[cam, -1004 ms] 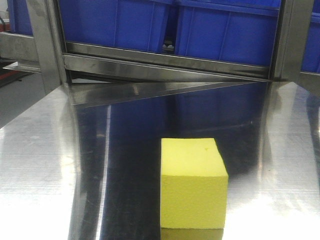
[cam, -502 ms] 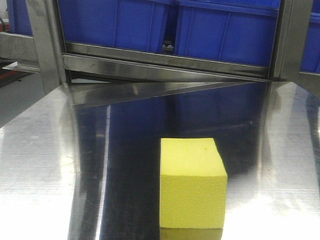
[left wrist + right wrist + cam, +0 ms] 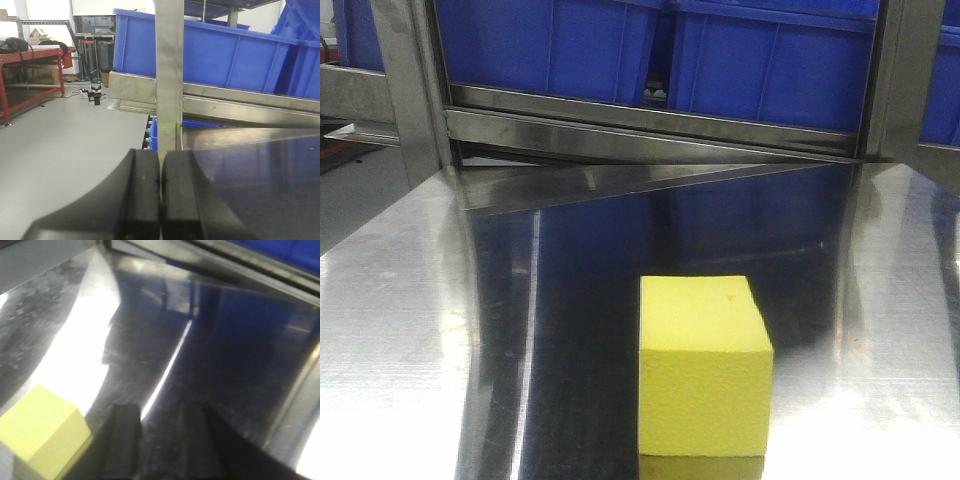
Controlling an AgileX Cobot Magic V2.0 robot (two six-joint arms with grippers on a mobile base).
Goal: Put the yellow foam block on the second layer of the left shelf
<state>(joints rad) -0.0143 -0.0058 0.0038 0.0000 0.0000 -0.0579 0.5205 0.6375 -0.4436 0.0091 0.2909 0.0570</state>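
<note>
Foam looks light and squishy, so I would softly pinch the flat sides of the yellow foam block resting on the tabletop; my right end effector has its fingers apart, and my left end effector is closed on nothing.

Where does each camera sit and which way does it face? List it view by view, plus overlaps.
Front view: low over the steel table, facing the shelf; shows the yellow foam block, blue bins behind; no robot parts.
Left wrist: behind the left gripper, jaws closed, facing a shelf post.
Right wrist: behind the right gripper, jaws apart, looking down at the table.
Shared: front and right wrist both show the block.
</note>
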